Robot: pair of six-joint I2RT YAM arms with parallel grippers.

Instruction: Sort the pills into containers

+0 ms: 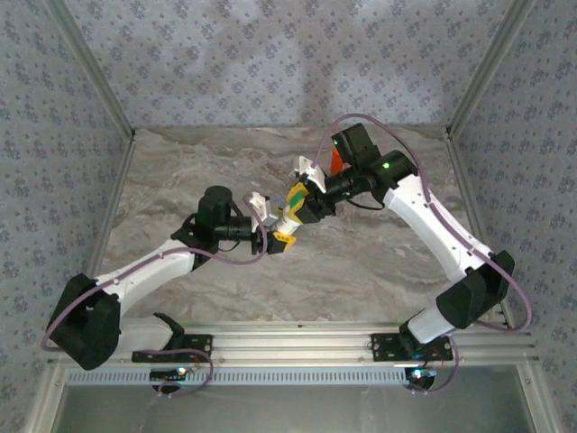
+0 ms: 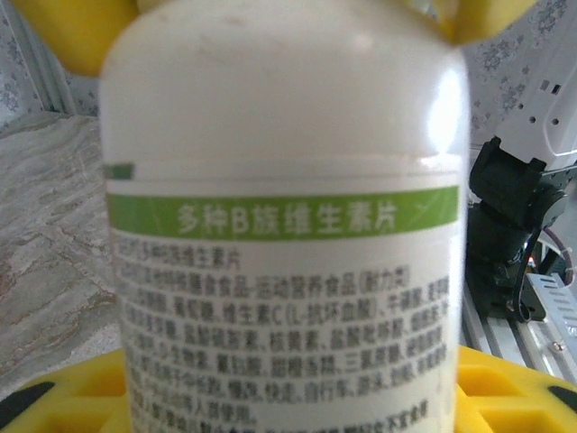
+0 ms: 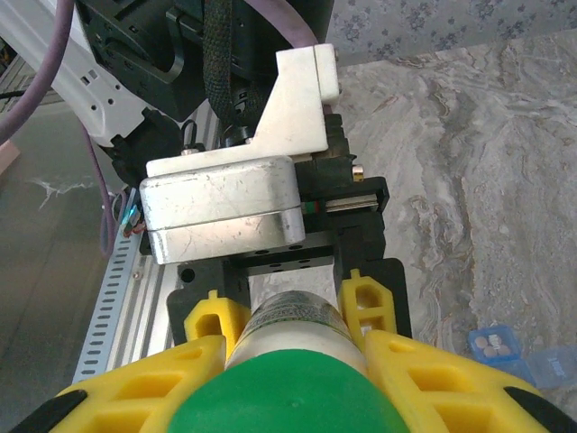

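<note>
**A:** What is the right gripper [image 3: 293, 361] doing?

**B:** It is clamped across the green cap [image 3: 288, 406] of the white bottle [image 2: 288, 135].

**A:** And the left gripper [image 3: 289, 307]?

**B:** It meets the same bottle from the other end. It is still closing, with its fingers on both sides of the white body. The bottle spans between the two grippers, over the middle of the table [image 1: 180, 180].

**A:** Can you see anything inside it?

**B:** No, the plastic is opaque. The label [image 2: 288, 216] has a green band with small print under it.

**A:** Where is the pill box?

**B:** The pill box [image 3: 518, 354] lies flat on the table, apart from both grippers. I cannot place it against the table's edges.

**A:** What is in it?

**B:** The blue compartment holds a few small pale pills [image 3: 491, 343]. The clearer compartment beside it is cut off, so I cannot tell what it holds.

**A:** Any other container?

**B:** An orange bottle [image 1: 335, 161] shows toward the far edge, right of the middle. It is half hidden behind the right arm [image 1: 424, 207], and its contents cannot be made out.
</note>
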